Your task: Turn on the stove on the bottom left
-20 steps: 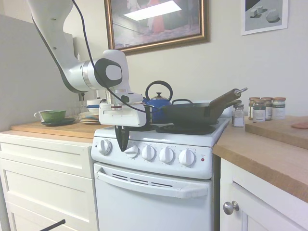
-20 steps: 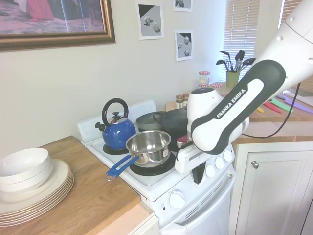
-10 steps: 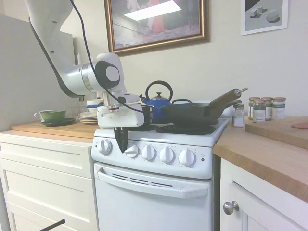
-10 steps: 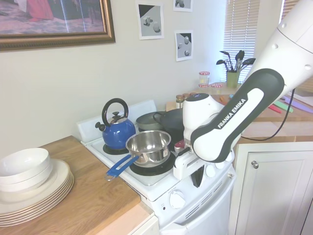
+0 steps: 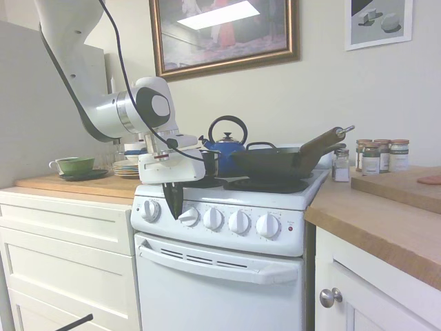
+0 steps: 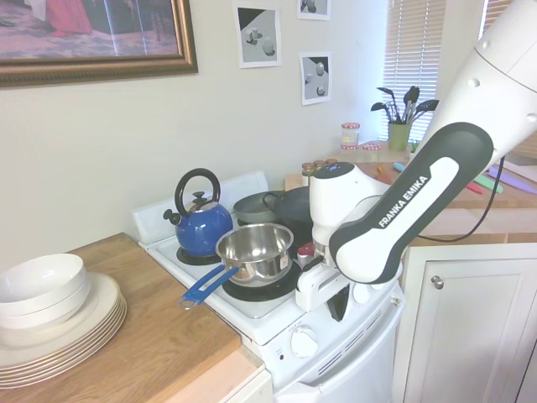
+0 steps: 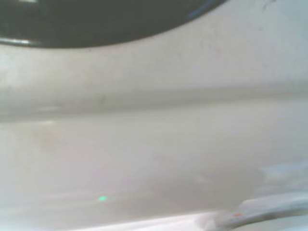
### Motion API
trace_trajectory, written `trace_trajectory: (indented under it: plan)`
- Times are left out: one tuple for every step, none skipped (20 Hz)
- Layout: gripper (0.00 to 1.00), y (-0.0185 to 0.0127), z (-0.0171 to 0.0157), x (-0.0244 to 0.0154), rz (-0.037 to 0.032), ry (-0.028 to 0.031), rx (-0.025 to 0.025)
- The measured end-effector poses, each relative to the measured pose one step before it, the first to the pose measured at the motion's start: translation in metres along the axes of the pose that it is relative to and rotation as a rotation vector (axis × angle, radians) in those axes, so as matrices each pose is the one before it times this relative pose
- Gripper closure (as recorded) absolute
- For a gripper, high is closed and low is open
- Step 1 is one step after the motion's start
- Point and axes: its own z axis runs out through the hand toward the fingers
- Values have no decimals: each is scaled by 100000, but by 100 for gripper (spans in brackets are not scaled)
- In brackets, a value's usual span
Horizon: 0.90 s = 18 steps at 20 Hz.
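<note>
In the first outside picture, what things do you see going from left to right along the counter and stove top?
Green cup → stack of plates → gripper → blue kettle → black pan → spice jars.

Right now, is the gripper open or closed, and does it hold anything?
Gripper: closed, fingers together pointing down in front of the stove control panel, between the two leftmost knobs; it holds nothing.
</note>
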Motion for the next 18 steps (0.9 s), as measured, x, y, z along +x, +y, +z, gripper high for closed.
trace_trajectory:
  plan:
    - [100, 58, 149, 21, 66, -109, -298]
    - [100, 104, 231, 51, 175, -235, -409]
    - [100, 173, 301, 117, 333, -280, -556]
    - [100, 230, 319, 182, 444, -243, -628]
    - [100, 112, 221, 69, 197, -204, -370]
    - [100, -8, 10, 3, -26, 17, -11]
    - [100, 12, 6, 13, -183, 124, -81]
    - [100, -37, -10, -44, -624, 399, -177]
    - [100, -53, -10, -71, -395, 491, -227]
    - [100, -31, -4, -47, -97, 405, -212]
    - [100, -15, 0, -27, -112, 284, -170]
    - [100, -26, -6, -34, -78, 86, -64]
    - [100, -15, -6, -12, -14, -2, 10]
    - [100, 2, -5, 11, 339, -263, 136]
    - [100, 7, -2, 18, 237, -487, 242]
    - [100, 6, -14, 20, -66, -353, 210]
    - [100, 10, -28, 29, -164, -471, 301]
    - [100, 21, -84, 64, -150, -875, 638]
